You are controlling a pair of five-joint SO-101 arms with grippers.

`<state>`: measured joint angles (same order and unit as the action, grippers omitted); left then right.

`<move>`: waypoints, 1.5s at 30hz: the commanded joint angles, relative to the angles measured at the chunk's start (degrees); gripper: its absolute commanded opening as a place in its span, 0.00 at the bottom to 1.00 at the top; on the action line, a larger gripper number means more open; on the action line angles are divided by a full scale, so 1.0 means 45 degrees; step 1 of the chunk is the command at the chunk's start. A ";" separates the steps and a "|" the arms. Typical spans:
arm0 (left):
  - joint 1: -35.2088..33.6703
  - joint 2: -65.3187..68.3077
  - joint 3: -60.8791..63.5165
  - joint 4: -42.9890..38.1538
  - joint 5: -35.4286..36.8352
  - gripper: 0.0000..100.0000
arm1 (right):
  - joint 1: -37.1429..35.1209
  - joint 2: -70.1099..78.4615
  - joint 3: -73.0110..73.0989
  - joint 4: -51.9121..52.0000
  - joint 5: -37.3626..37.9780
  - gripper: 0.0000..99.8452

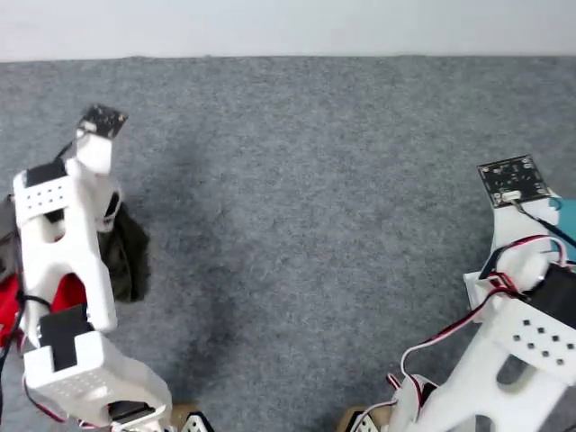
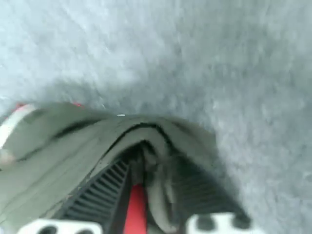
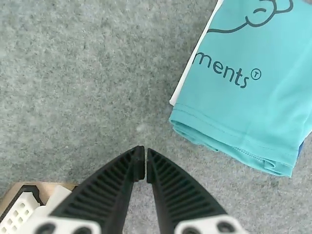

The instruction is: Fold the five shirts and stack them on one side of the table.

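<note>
A dark olive shirt (image 1: 129,256) lies bunched at the table's left edge, partly under my left arm (image 1: 63,234). My left gripper (image 2: 144,161) is closing on a fold of this olive shirt (image 2: 58,156), and the cloth drapes over both fingers. A red shirt (image 1: 67,292) lies beside it, and red (image 2: 136,209) shows between the fingers. At the right edge lies a folded teal shirt (image 3: 253,97) with dark print, on top of a white layer (image 3: 187,80). My right gripper (image 3: 145,163) is shut on nothing, well above the mat beside the teal shirt (image 1: 567,211).
A grey felt mat (image 1: 315,198) covers the table, with wide open room across its middle and back. The right arm (image 1: 522,333) stands at the front right. A pale wall runs along the far edge.
</note>
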<state>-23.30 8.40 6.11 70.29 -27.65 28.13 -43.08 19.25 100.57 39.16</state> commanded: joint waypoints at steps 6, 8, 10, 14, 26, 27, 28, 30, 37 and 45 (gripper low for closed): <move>0.0684 -0.1035 -0.4796 0.2071 0.1719 0.01 | -0.0147 -0.0244 -0.0117 0.0498 -0.0098 0.01; 0.1035 -0.1328 -0.5656 0.2071 0.2325 0.01 | -0.0147 -0.0264 -0.0137 0.0498 -0.0098 0.01; 0.1582 -0.1621 -0.6320 0.2071 0.2755 0.01 | -0.0147 -0.0264 -0.0156 0.0498 -0.0098 0.01; 0.3419 -0.2247 -0.7453 0.2071 0.3341 0.01 | -0.0147 -0.0264 -0.0156 0.0498 -0.0098 0.01; 1.0432 -0.2540 -0.8625 0.2071 0.3458 0.01 | -0.0147 -0.0264 -0.0156 0.0498 -0.0098 0.01; 1.0960 -0.2422 -0.8488 0.2071 0.3458 0.01 | -0.0127 -0.0264 -0.0156 0.0498 -0.0098 0.01; 1.1487 -0.2247 -0.8313 0.2051 0.3438 0.01 | -0.0127 -0.0264 -0.0156 0.0498 -0.0098 0.01; 1.2230 -0.1915 -0.8000 0.2090 0.3419 0.02 | -0.0127 -0.0264 -0.0156 0.0498 -0.0098 0.01; 1.1409 -0.1133 -0.7746 0.3673 0.3497 0.07 | -0.0127 -0.0264 -0.0156 0.0498 -0.0098 0.01; 0.6896 -0.0215 -0.7746 0.6154 0.2559 0.15 | -0.0400 -0.0264 -0.0137 0.0498 -0.0098 0.01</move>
<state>14.86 6.99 -28.53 94.37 -13.58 27.96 -43.08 19.25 100.57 39.16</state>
